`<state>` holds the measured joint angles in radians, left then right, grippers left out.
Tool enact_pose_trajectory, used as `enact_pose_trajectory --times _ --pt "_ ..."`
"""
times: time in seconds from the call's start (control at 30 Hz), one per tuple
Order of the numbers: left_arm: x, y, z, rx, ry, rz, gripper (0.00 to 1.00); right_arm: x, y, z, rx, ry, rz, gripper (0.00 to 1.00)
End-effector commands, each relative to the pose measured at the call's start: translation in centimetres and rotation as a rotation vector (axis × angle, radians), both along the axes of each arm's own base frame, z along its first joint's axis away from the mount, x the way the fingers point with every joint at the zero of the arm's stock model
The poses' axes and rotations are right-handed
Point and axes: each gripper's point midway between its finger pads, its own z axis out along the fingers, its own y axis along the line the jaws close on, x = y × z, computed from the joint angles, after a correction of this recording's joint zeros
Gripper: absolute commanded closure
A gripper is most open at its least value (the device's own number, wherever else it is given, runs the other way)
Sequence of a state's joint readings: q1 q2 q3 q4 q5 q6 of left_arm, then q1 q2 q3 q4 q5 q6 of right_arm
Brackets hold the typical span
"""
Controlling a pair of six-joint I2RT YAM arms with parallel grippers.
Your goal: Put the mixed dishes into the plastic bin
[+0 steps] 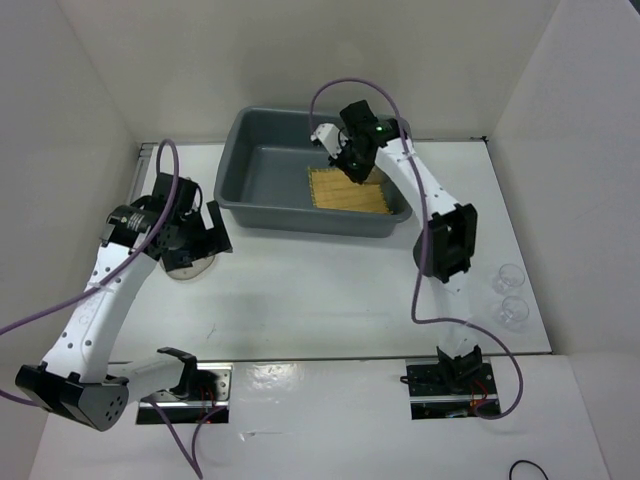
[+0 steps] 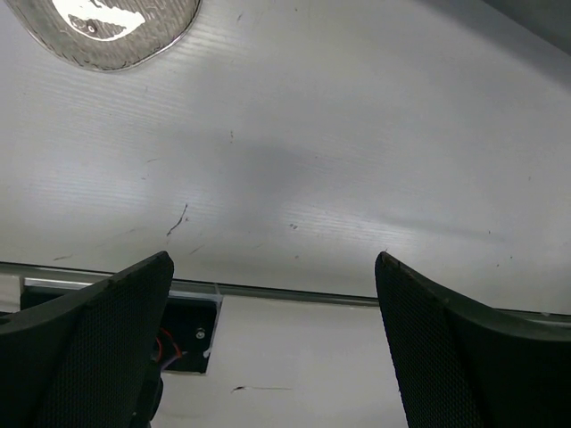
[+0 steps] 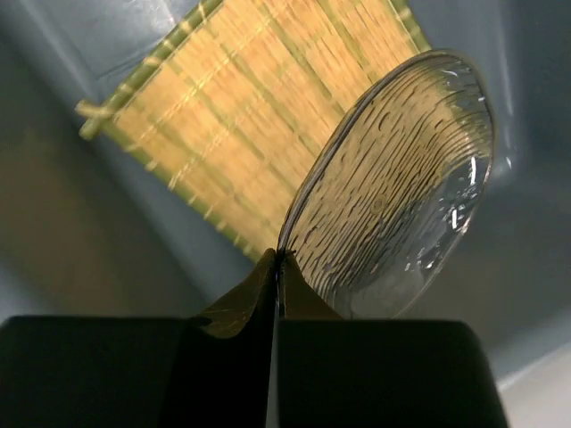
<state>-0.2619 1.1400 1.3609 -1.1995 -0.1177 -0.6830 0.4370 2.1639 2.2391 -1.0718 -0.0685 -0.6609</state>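
Observation:
The dark grey plastic bin [image 1: 250, 170] stands at the back of the table. The yellow bamboo mat [image 1: 348, 192] lies flat inside it and also shows in the right wrist view [image 3: 241, 107]. My right gripper [image 1: 357, 168] is over the mat inside the bin, shut on the rim of a smoky-grey saucer [image 3: 401, 187] held tilted on edge. My left gripper [image 1: 205, 240] is open and empty, well above the table beside another saucer [image 1: 190, 266], which shows at the top left of the left wrist view [image 2: 111, 31]. Two clear glass cups [image 1: 509, 278] [image 1: 515, 310] stand at the right.
The white enclosure walls close in the table on the left, back and right. The arm bases and their mounting plates [image 1: 445, 378] sit at the near edge. Purple cables loop over both arms.

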Motion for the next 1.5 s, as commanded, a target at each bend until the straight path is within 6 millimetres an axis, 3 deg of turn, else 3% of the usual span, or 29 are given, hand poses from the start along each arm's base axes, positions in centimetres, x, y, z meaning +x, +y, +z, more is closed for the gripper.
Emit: enact_pose_trajectory --times 0.0,0.03,0.07,0.1,0.13,0.17,0.23,0.37,0.63,0.7,0.87,0.97,1.07,1.17,1.2,1.27,1.3,1.37,1.4,1.43,1.47 --pt "0.1 0.2 1.3 -0.012 -0.035 -0.009 0.0 1.1 1.6 3.5 0.062 -0.065 0.024 1.0" --pt "0.1 0.2 1.3 -0.014 -0.044 -0.009 0.0 1.7 2.1 1.5 0.055 -0.026 0.031 1.0" --pt "0.0 0.4 1.0 -0.012 -0.035 0.0 0.0 2.5 2.7 2.8 0.077 -0.065 0.045 1.0" --pt "0.1 0.4 0.7 -0.011 -0.032 0.0 0.0 2.2 2.7 2.1 0.069 -0.029 0.05 1.0" --pt "0.1 0.4 0.7 -0.011 -0.032 0.0 0.0 2.8 3.0 -1.6 0.039 0.038 0.048 1.0" --pt "0.0 0.2 0.1 -0.029 -0.006 -0.003 0.0 3.9 3.6 0.4 0.076 -0.032 0.043 1.0" --pt "0.1 -0.5 -0.4 -0.067 0.016 -0.043 0.0 4.9 3.1 -1.5 0.057 -0.02 0.015 1.0" --pt "0.3 -1.2 -0.5 -0.127 0.021 -0.046 0.0 4.6 3.7 -4.3 0.059 0.046 0.033 1.0" --pt "0.5 -0.2 -0.5 -0.125 0.018 -0.038 0.0 3.5 3.7 -7.2 0.053 0.142 0.014 1.0" --pt "0.6 0.0 -0.5 -0.125 0.017 -0.029 0.0 3.6 3.5 -7.8 0.041 0.148 0.008 0.97" --pt "0.7 0.2 -0.8 -0.131 0.018 -0.037 0.0 3.5 3.1 -10.1 0.007 0.184 -0.013 0.77" --pt "0.6 0.3 -1.0 -0.135 0.026 -0.039 0.0 3.6 3.2 -9.8 0.014 0.178 -0.021 0.68" --pt "1.2 0.9 -1.1 -0.126 0.024 -0.032 0.0 3.5 3.2 -7.0 0.039 0.138 -0.028 0.66" --pt "2.1 2.3 -0.3 -0.092 0.003 0.0 0.0 2.9 3.1 -2.7 0.082 0.088 -0.031 0.56" --pt "2.4 2.7 -0.6 -0.084 0.014 0.018 0.0 2.2 3.5 0.5 0.117 0.04 -0.033 0.52" --pt "3.6 4.0 -0.1 -0.084 -0.012 0.066 0.0 1.3 3.8 3.4 0.143 0.001 -0.027 0.5" --pt "4.1 4.5 -0.3 -0.084 0.001 0.085 0.0 0.0 3.8 7.3 0.167 -0.067 -0.03 0.49" --pt "5.2 5.9 -0.1 -0.109 -0.008 0.145 0.0 -1.8 4.1 10.3 0.182 -0.113 -0.032 0.49" --pt "6.1 6.6 0.0 -0.109 -0.011 0.17 0.0 -1.9 3.2 12.2 0.187 -0.166 -0.08 0.47" --pt "6.2 8.3 -0.3 -0.116 -0.001 0.24 0.0 -3.8 2.5 14.8 0.203 -0.205 -0.087 0.46" --pt "7.0 9.4 -0.3 -0.123 -0.026 0.28 0.0 -4.6 1.7 15.8 0.201 -0.223 -0.096 0.43"
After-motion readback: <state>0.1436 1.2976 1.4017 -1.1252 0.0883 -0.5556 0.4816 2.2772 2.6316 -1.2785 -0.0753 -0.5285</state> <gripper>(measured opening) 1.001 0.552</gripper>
